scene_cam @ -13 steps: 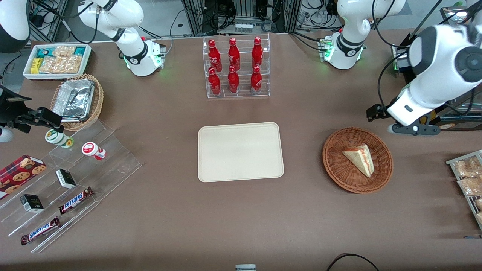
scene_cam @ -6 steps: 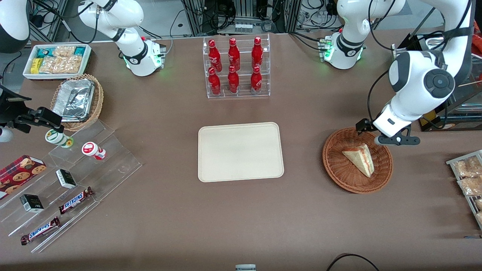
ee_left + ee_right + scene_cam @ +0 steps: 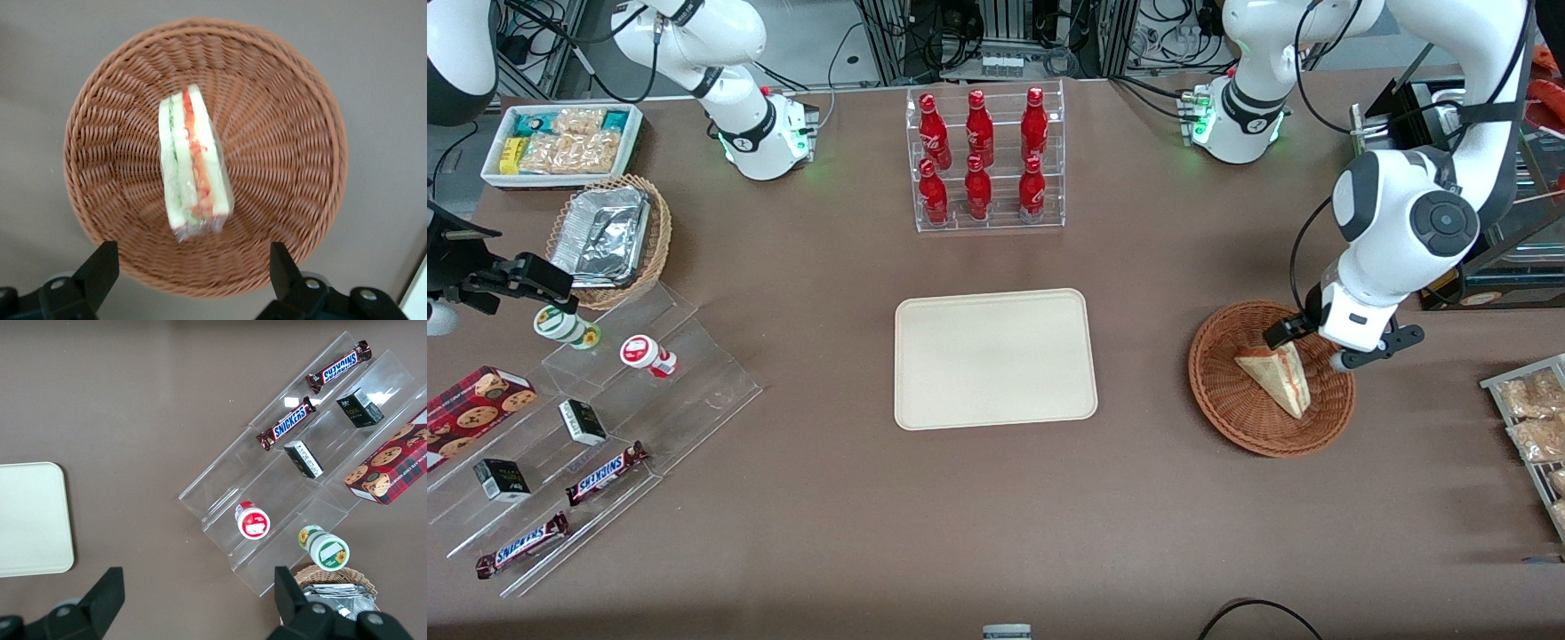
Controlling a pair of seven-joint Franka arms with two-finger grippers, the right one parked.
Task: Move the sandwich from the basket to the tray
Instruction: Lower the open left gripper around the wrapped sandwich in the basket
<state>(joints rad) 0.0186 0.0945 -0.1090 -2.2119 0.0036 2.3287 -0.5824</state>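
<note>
The sandwich [image 3: 1278,377], a clear-wrapped pale wedge with red and green filling, lies in the round reddish-brown wicker basket [image 3: 1221,396] toward the working arm's end of the table. The left arm's gripper [image 3: 1312,348] hangs open well above the basket, over the part of it farther from the front camera, at the sandwich's wide end. In the left wrist view the sandwich [image 3: 192,167] rests on edge in the basket [image 3: 313,133], and the gripper [image 3: 190,270] holds nothing, its two fingers [image 3: 100,267] spread wider than the sandwich. The beige tray [image 3: 994,358] lies bare at mid-table.
A clear rack of red bottles [image 3: 985,160] stands farther from the camera than the tray. A wire rack of snack packets [image 3: 1534,418] is beside the basket. At the parked arm's end are acrylic steps with snacks [image 3: 605,418], a tan basket with foil containers [image 3: 609,236] and a white bin [image 3: 560,142].
The left arm has come down, bringing the open gripper almost straight down, still well above the basket. The sandwich, basket and tray have not moved.
</note>
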